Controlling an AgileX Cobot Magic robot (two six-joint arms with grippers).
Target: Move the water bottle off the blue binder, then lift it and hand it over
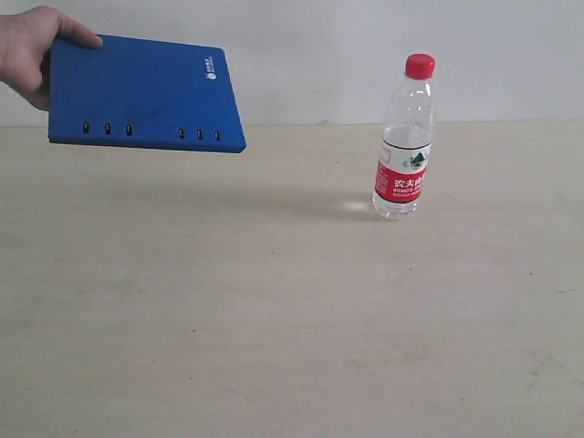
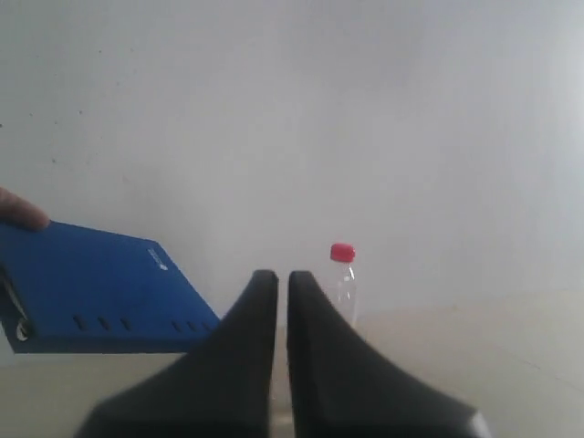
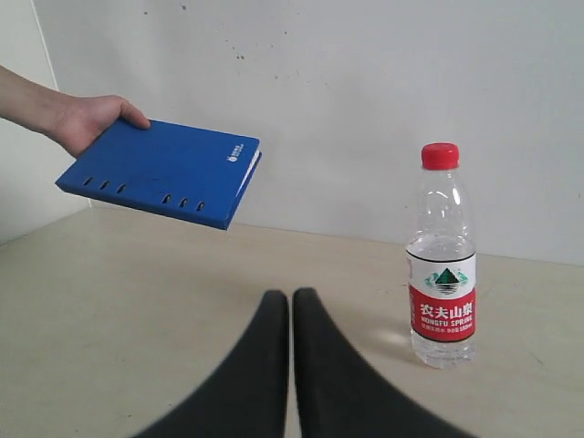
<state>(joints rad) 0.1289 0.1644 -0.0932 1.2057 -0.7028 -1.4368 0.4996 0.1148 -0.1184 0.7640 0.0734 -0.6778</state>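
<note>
Water bottle (image 1: 403, 137): stands upright on the tabletop (image 1: 274, 319), right of centre and toward the far side, close to the wall (image 1: 365, 55). Nothing touches it.
Bottle details: clear plastic, red screw cap (image 1: 420, 65) on top, and a red, white and green label (image 1: 401, 173) with Chinese writing round the lower half. A small bright patch of light lies on the tabletop just left of its base.
Blue binder (image 1: 146, 91): held in the air at the far left, clear of the tabletop and well apart from the bottle. It is tilted steeply toward the near side, closed, with its right end tipped slightly down.
Binder details: the spine edge faces the near side and shows six small slots in two groups of three. A small white logo (image 1: 211, 66) sits near the far right corner of the cover. The right wrist view shows white page edges at the right side.
Person's hand (image 1: 27, 55): grips the binder's left end, thumb on top of the cover.
Shadow: a soft dark band lies on the tabletop beneath the binder and stretches right toward the bottle.
Left jaws: clenched, the two dark fingers pressed together with only a thin slit between them, grasping nothing.
Right jaws: clenched in the same way, empty, raised above the tabletop on the near side, with the bottle beyond them.
Tabletop: pale wood-grain surface carrying only the bottle.
</note>
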